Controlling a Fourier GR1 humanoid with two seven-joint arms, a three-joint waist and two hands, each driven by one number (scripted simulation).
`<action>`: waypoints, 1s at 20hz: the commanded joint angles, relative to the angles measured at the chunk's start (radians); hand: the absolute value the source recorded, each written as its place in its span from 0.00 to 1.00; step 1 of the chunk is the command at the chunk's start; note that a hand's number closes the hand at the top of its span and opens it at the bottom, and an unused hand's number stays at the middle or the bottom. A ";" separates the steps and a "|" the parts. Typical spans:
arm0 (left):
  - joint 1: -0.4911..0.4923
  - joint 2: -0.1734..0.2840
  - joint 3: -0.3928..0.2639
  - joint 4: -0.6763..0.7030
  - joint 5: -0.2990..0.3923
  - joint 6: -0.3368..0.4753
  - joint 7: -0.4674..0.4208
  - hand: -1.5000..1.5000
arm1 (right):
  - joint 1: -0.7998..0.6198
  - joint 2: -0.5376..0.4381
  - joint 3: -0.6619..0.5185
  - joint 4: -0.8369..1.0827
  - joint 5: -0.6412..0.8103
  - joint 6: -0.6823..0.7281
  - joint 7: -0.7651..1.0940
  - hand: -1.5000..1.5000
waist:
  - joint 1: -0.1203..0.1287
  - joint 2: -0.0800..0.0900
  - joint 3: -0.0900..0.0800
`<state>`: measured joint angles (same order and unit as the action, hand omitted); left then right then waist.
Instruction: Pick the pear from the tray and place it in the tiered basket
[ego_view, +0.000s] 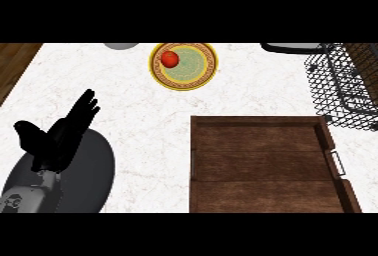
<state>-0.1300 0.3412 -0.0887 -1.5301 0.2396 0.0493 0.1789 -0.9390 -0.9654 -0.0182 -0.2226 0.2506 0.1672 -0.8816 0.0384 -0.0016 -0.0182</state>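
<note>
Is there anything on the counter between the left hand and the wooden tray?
Yes. In the head view, part of a dark grey round plate, then bare white counter, lies between the open left hand and the wooden tray.

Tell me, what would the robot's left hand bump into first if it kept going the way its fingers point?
Probably nothing soon. The left hand points up and right over bare counter, roughly toward the yellow plate; height is unclear.

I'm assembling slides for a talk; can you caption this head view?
Open left robot hand resting beside a wooden tray, with a red fruit on a yellow-rimmed plate and a wire tiered basket at right.
</note>
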 joint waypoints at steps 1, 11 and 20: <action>0.049 -0.007 -0.014 -0.007 -0.004 -0.024 -0.030 0.50 | -0.014 0.086 -0.022 0.035 -0.012 -0.035 -0.004 0.00 | 0.019 0.020 0.021; 0.022 -0.009 0.010 0.002 -0.006 -0.023 -0.018 0.50 | -0.084 0.104 -0.105 0.112 -0.067 0.067 0.053 0.00 | 0.018 0.022 0.022; 0.013 -0.025 0.005 -0.016 -0.009 -0.011 0.010 0.50 | -0.159 -0.004 -0.289 0.215 -0.247 0.316 0.237 0.00 | 0.022 0.025 0.024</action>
<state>-0.1144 0.3199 -0.0849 -1.5338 0.2264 0.0371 0.1750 -1.0556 -0.9358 -0.2150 -0.0445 0.0965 0.4019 -0.6997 0.0487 0.0168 0.0097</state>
